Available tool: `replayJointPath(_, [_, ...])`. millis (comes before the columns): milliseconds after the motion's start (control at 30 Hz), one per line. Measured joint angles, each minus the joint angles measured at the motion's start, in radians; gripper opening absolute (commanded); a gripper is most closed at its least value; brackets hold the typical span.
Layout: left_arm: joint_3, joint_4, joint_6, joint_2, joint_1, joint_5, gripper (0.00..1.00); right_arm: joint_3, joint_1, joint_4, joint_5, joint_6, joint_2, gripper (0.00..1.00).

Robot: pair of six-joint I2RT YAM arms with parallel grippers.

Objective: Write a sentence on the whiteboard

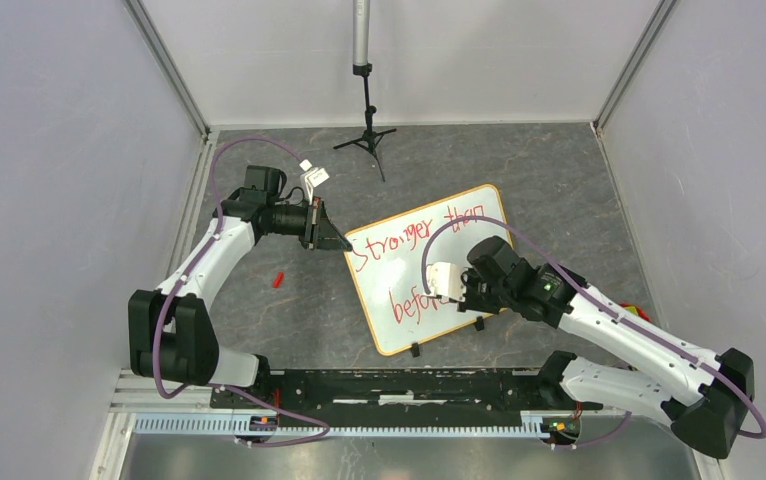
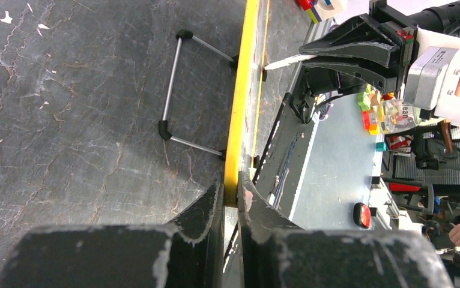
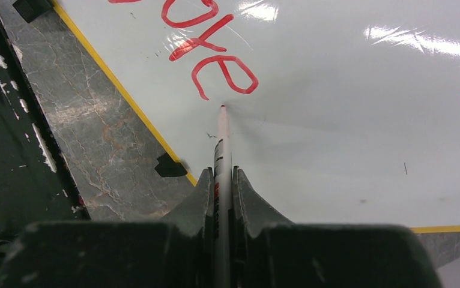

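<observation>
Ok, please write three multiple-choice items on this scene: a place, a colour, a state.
1. Where does the left gripper grip the whiteboard? A) its frame edge B) a clip foot C) its middle
2. The sentence is written in: A) blue B) red C) black
3. The right gripper is: A) open B) shut on nothing C) shut on the marker
Key: 1A, its jaws pinch the frame edge; 2B, the strokes are red; 3C, the marker sits clamped between its jaws.
</observation>
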Motion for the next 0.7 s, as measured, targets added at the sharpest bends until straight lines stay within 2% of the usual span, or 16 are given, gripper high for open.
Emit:
replayJointPath(500, [0.000,-0.002,0.000,0.000,0.000,-0.003,0.04,-0.010,0.000,0.004,0.047,-0.007,0.008,0.00])
replayJointPath(567, [0.001,-0.002,0.000,0.000,0.000,-0.003,0.12,-0.010,0.000,0.004,0.046,-0.008,0.004,0.00])
replayJointPath(700, [0.003,-0.002,0.001,0.000,0.000,-0.010,0.35,0.006,0.000,0.014,0.039,-0.007,-0.017,0.00])
